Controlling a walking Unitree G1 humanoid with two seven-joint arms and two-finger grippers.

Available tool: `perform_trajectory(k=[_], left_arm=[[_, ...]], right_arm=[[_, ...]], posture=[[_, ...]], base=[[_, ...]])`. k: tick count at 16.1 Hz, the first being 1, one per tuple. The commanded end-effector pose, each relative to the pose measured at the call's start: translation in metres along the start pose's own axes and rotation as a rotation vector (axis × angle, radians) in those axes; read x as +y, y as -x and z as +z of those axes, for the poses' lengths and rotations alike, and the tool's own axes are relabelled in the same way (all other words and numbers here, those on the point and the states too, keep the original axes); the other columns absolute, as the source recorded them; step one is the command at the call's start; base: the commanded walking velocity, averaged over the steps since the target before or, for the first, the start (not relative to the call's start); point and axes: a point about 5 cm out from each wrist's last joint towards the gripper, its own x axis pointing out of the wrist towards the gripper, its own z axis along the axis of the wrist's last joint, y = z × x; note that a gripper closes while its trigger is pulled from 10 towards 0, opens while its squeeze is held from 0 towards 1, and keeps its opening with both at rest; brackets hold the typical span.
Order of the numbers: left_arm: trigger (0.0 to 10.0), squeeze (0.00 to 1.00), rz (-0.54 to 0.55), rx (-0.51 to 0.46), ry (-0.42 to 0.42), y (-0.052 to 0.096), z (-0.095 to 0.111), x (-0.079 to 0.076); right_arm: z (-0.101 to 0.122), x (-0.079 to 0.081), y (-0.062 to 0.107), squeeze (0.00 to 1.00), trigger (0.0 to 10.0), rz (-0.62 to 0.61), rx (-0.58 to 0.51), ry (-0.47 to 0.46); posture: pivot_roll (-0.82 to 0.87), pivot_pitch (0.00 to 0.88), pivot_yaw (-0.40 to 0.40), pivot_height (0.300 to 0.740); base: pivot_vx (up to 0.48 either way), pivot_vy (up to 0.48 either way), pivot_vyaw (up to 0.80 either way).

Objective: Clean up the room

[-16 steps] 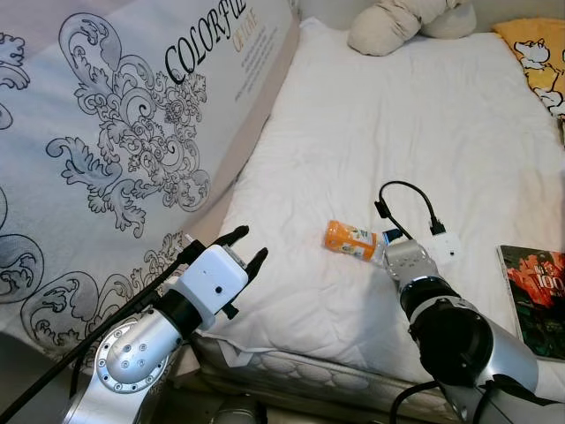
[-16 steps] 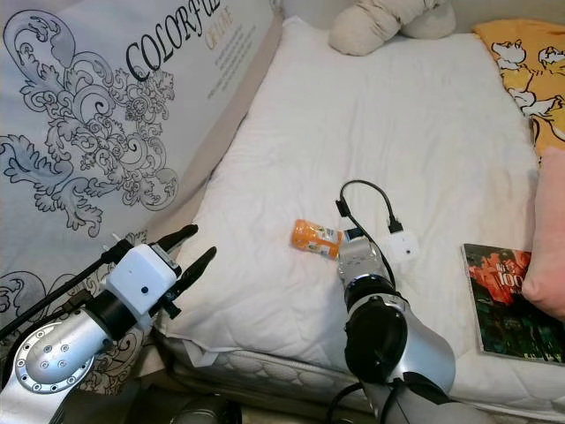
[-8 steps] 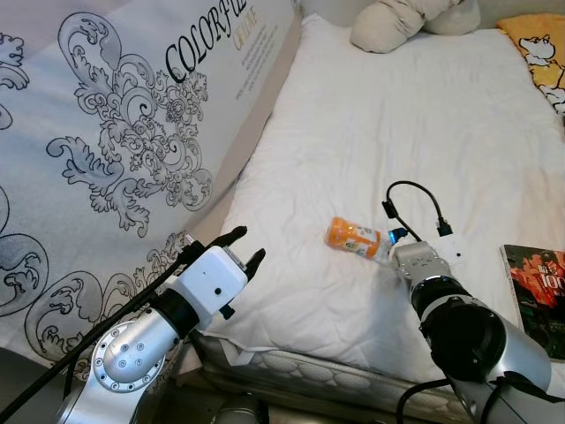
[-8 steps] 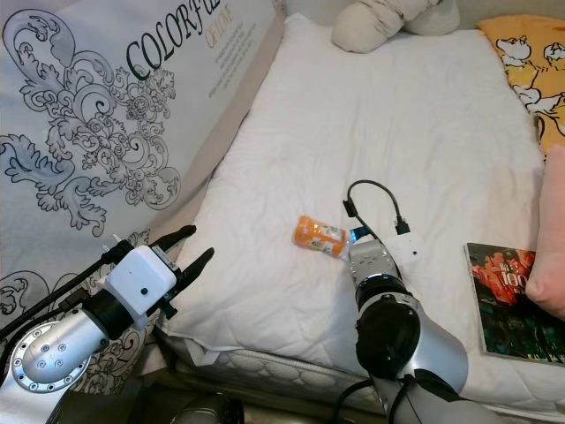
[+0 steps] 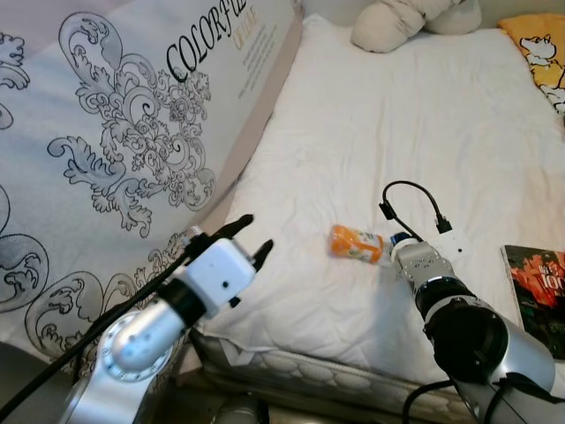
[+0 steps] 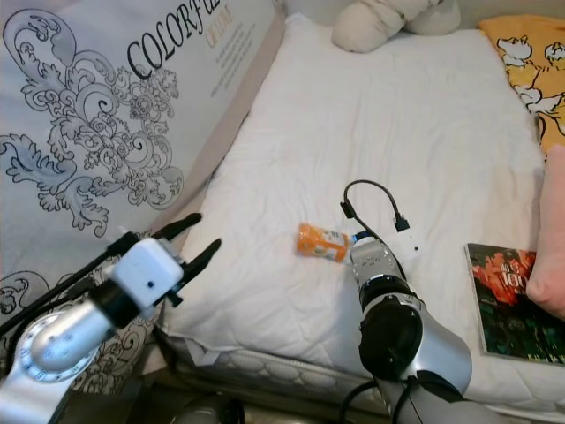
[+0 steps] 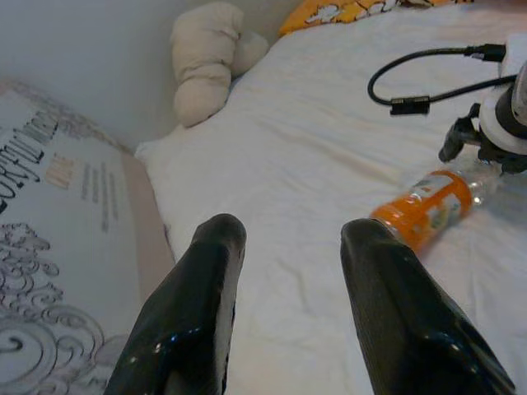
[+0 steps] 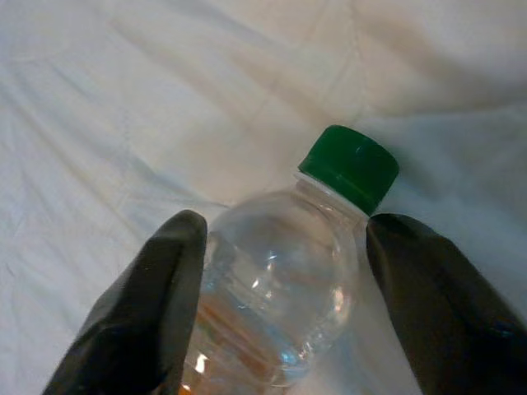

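Note:
A plastic bottle (image 5: 356, 245) with an orange label and a green cap (image 8: 350, 167) lies on its side on the white bed (image 5: 424, 132). My right gripper (image 5: 395, 240) is open at the bottle's cap end. Its two black fingers (image 8: 160, 304) stand on either side of the clear shoulder of the bottle (image 8: 280, 280). My left gripper (image 5: 256, 233) hovers open at the bed's left edge, a good way left of the bottle, with nothing between its fingers (image 7: 216, 271). In the left wrist view the bottle (image 7: 424, 206) lies ahead of it.
A black cable with a white box is part of my right gripper. A book (image 5: 535, 296) rests at the bed's right edge. A beige cushion (image 5: 406, 22) and yellow cloth (image 5: 547, 44) lie at the far end. A large patterned board (image 5: 115, 132) leans along the left.
My left arm has lifted and swung slightly right toward the bed. The right gripper has edged a little further over the bottle's cap end.

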Motion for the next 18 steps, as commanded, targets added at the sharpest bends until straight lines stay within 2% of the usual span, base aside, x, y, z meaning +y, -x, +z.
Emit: perform_trajectory(k=[1, 2, 5, 8, 10, 11, 12, 13, 14, 15, 16, 17, 18], left_arm=[[10.0, 0.0, -0.001, -0.001, -0.01, -0.003, -0.001, 0.0], [10.0, 0.0, 0.001, -0.004, -0.011, -0.005, -0.002, 0.0], [10.0, 0.0, 0.014, -0.013, -0.014, -0.013, -0.005, 0.001], [10.0, 0.0, 0.032, -0.04, -0.018, -0.023, -0.004, 0.005], [10.0, 0.0, 0.057, -0.052, -0.017, -0.035, -0.007, 0.011], [10.0, 0.0, 0.063, -0.056, -0.017, -0.037, -0.008, 0.012], [10.0, 0.0, 0.078, -0.065, -0.018, -0.041, -0.008, 0.014], [10.0, 0.0, 0.078, -0.067, -0.019, -0.044, -0.008, 0.014], [10.0, 0.0, 0.07, -0.061, -0.037, -0.052, -0.013, 0.016], [10.0, 0.0, 0.065, -0.048, -0.037, -0.056, -0.018, 0.016], [10.0, 0.0, 0.061, 0.044, -0.045, -0.072, -0.043, 0.02], [10.0, 0.0, 0.079, 0.099, 0.004, -0.086, -0.06, 0.026], [10.0, 0.0, 0.123, 0.144, 0.047, -0.097, -0.072, 0.036]], right_arm=[[-0.001, -0.006, -0.002, 0.0, 0.0, -0.006, -0.01, 0.07], [0.001, -0.003, -0.001, 0.0, 0.0, 0.011, -0.027, 0.097], [0.008, 0.015, 0.003, 0.0, 0.0, 0.116, -0.112, 0.275], [0.012, 0.019, 0.004, 0.0, 0.0, 0.182, -0.158, 0.358], [0.021, 0.023, 0.006, 0.0, 0.0, 0.278, -0.225, 0.485], [0.023, 0.022, 0.006, 0.0, 0.0, 0.287, -0.23, 0.506], [0.024, 0.024, 0.008, 0.0, 0.0, 0.342, -0.289, 0.66], [0.021, 0.025, 0.01, 0.0, 0.0, 0.37, -0.296, 0.668], [0.018, 0.026, 0.016, 0.0, 10.0, 0.424, -0.362, 0.655], [0.019, 0.025, 0.019, 0.0, 10.0, 0.433, -0.412, 0.649], [0.03, 0.008, 0.029, 0.0, 10.0, 0.352, -0.606, 0.695], [0.033, -0.012, 0.042, 0.0, 10.0, 0.292, -0.709, 0.767], [0.03, -0.034, 0.053, 0.0, 10.0, 0.258, -0.768, 0.84]], posture=[[0.38, 0.083, 0.071, 0.74], [0.37, 0.073, 0.067, 0.74], [0.34, 0.034, 0.06, 0.74], [0.31, 0.0, 0.049, 0.74], [0.26, 0.0, 0.033, 0.74], [0.26, 0.0, 0.033, 0.74], [0.25, 0.0, 0.03, 0.74], [0.23, 0.0, 0.028, 0.74], [0.22, 0.0, 0.026, 0.74], [0.21, 0.0, 0.025, 0.74], [0.19, 0.0, 0.022, 0.74], [0.16, 0.0, 0.028, 0.74], [0.12, 0.0, 0.036, 0.74]], base=[[0.0, 0.0, 0.0], [0.0, 0.0, 0.0], [0.0, 0.0, 0.0], [0.0, 0.0, 0.0], [0.0, 0.0, 0.0], [0.0, 0.0, 0.0], [0.0, 0.0, 0.0], [0.0, 0.0, 0.0], [0.0, 0.0, 0.0], [0.0, 0.0, 0.0], [0.0, 0.0, 0.0], [0.0, 0.0, 0.0], [0.0, 0.0, 0.0]])
